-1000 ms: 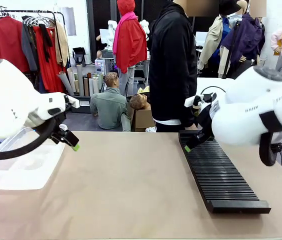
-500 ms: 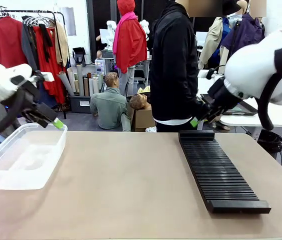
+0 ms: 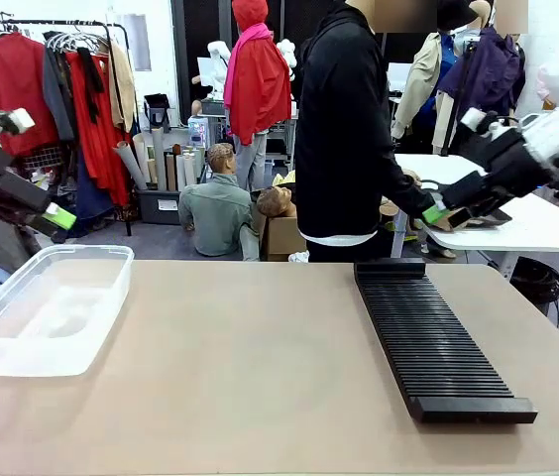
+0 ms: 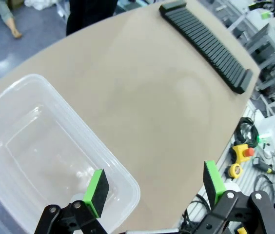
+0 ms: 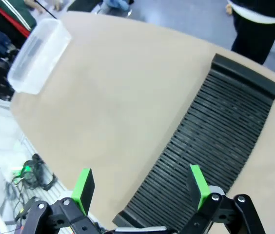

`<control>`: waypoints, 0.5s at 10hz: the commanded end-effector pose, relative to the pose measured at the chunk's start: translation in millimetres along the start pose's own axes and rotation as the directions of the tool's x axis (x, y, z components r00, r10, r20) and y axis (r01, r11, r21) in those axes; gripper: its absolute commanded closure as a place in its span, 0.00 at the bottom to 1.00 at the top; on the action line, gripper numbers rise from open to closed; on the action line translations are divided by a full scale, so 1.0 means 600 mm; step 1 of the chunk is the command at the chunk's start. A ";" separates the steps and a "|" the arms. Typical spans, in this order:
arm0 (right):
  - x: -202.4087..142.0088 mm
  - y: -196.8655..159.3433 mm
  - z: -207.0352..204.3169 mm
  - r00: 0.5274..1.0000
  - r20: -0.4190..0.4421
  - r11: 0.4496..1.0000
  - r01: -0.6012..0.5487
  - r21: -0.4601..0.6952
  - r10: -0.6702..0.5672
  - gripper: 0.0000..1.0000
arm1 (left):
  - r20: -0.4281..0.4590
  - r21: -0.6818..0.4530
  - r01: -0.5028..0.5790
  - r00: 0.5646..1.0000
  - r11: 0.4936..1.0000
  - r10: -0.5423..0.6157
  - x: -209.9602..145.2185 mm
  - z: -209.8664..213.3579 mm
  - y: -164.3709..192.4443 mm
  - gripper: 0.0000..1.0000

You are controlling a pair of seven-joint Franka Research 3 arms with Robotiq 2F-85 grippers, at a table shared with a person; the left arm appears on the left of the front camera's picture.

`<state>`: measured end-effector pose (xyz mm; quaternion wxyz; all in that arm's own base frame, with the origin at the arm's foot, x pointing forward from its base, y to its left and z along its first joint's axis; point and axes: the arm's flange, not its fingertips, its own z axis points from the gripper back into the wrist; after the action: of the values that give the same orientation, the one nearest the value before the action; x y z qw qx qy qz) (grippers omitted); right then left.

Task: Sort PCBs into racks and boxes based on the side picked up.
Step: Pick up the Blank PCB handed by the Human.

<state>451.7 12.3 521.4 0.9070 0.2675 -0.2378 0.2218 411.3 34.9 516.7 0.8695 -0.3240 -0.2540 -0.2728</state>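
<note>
While they hang empty, left fingers [image 4: 97, 191] apart near box [image 4: 35, 141], right fingers [image 5: 83, 190] apart near rack [image 5: 225, 126]

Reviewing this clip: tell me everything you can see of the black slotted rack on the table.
The rack is a long, low, matte black bar that looks like plastic. Many narrow parallel slots cross its length, and there is a plain raised block at each end. Every slot is empty. It lies flat on the tan table, on the robot's right half, with its long axis running from near the front edge towards the far side. Only the table touches it.
</note>
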 end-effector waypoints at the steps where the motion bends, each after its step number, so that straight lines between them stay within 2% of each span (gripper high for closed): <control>1: -0.016 -0.024 0.031 0.999 0.040 0.999 -0.005 0.051 0.003 0.00 | 0.046 -0.057 0.028 0.999 0.998 -0.026 -0.007 0.027 0.014 0.00; 5: -0.063 -0.071 0.093 0.986 0.165 0.990 0.016 0.141 -0.040 0.00 | 0.128 -0.117 0.028 0.992 0.993 -0.013 -0.030 0.082 0.022 0.00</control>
<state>432.5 -57.3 530.1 0.8837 0.3265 -0.2727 0.1953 393.0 80.0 530.6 0.8406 -0.3733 -0.2833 -0.2716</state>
